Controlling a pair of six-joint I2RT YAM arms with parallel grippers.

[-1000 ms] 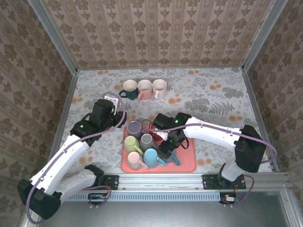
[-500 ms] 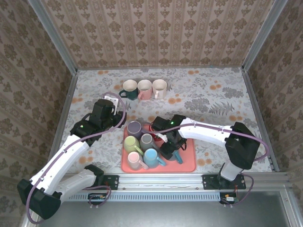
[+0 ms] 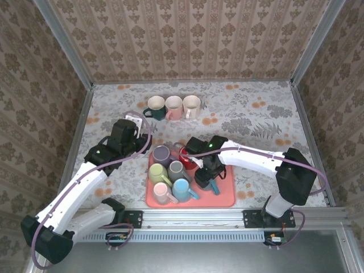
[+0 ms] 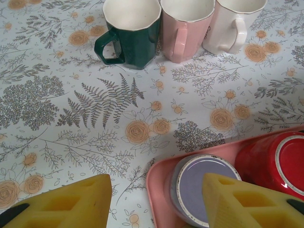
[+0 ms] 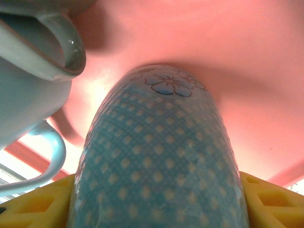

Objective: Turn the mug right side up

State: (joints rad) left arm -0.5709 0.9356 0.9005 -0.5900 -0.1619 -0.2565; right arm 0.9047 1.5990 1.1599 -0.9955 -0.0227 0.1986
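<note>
Currently right claw (image 3: 205, 177) straddles dotted blue mug (image 5: 156, 152) at tray (image 3: 226, 198) centre-right; pads (image 5: 33, 204) flank both walls, grip contact unclear. Mug's long axis seems along claw's reach.

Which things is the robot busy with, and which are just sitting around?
Busy with: right pincer, blue dotted mug, pink tray.
Just sitting: green mug, pink mug, white mug, upright at the back; left pincer, open.
</note>
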